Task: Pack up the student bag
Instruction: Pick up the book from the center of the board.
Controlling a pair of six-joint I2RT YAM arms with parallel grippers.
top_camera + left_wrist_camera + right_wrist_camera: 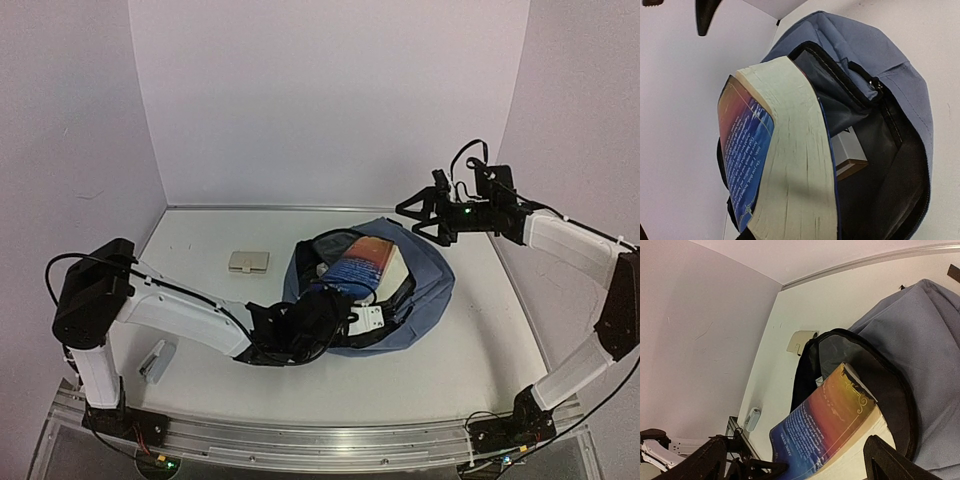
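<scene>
The student bag (432,285) lies open mid-bench (480,350), a thick book (365,262) jutting from its mouth, the left gripper (335,312) at that opening apparently gripping the book, and the right gripper (417,218) spread wide near the bag's far edge.

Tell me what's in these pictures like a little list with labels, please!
bag: blue backpack, lying open
book: thick paperback, sticking partway out of the bag's opening
inside bag: a white box, partly hidden
left gripper: at the book's near end; apparently gripping it
right gripper: open, by the bag's far side
loose nearby: small beige case, small grey item
</scene>
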